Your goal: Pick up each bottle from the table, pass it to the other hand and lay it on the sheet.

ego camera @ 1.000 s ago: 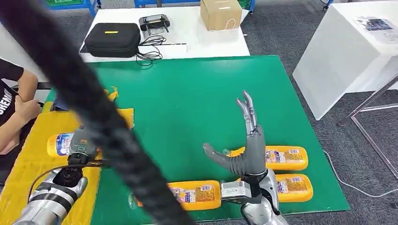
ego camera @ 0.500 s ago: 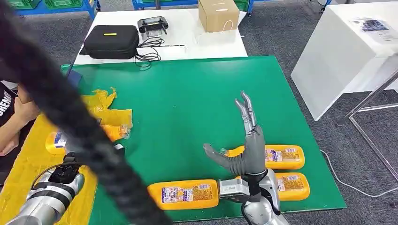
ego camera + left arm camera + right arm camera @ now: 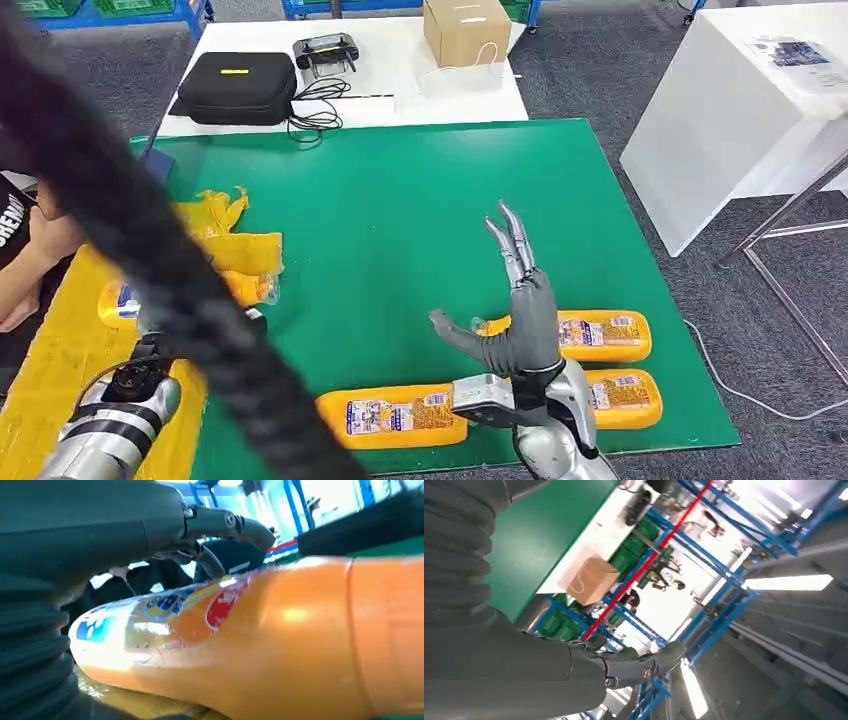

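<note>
Green table (image 3: 400, 220) beside white table (image 3: 420, 70), grey carpet (image 3: 600, 70).

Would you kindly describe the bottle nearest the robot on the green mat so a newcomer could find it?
On the green mat, look to the near edge. The bottle lies on its side just left of the raised right hand, alone, whereas the other two bottles lie side by side as a pair to the right.

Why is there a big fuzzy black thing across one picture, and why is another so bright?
In the head view, a dark ribbed cable hangs very close to the camera, so it is out of focus and hides part of the yellow sheet. In the right wrist view, the ceiling light glares white. In the left wrist view, the orange bottle looks soft and shows shiny spots.
</note>
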